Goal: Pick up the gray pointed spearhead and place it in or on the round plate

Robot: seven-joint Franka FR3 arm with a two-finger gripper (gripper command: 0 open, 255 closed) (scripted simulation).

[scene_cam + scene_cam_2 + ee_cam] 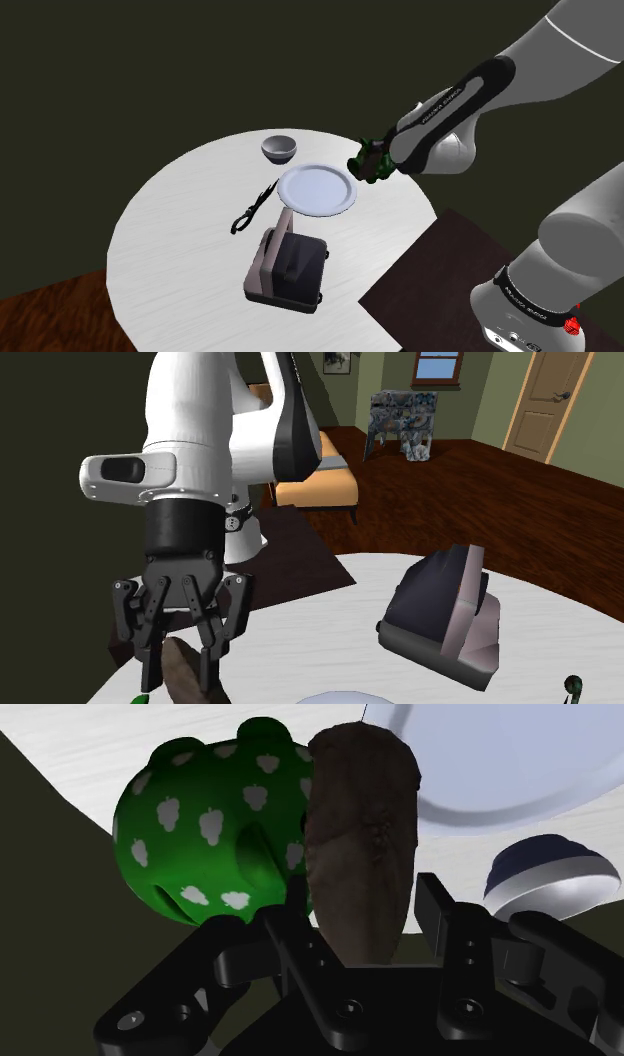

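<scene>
Half shut is how I read the gripper [366, 919] — its jaws are drawn in against the two flanks of the spearhead [358, 834], which stands clasped between them and sticks out well beyond them. On my screen the spearhead is a rough, mottled brown, not grey, and the end pointing away from the hand looks blunt in the wrist view.

From the shoulder view I see the white arm [470, 100] reaching over the round white table [170, 270]. The gripper and its load are at the edge of the round plate [317, 188] on that view's right, close to the table's rim. I cannot tell whether the spearhead's far end touches the tabletop; in the second exterior view it runs off the bottom of the picture.

Just beside the spearhead sits a green ball [200, 834] dotted with white fruit shapes — whether the two touch I cannot say. A grey bowl [279, 149] stands near the plate, up and to the shoulder view's left of it. A black scissor-like tool [252, 208] lies just beside the plate on that view's left. A dark bag [288, 265] with a pale flap sits close to the plate on the camera's side.
</scene>
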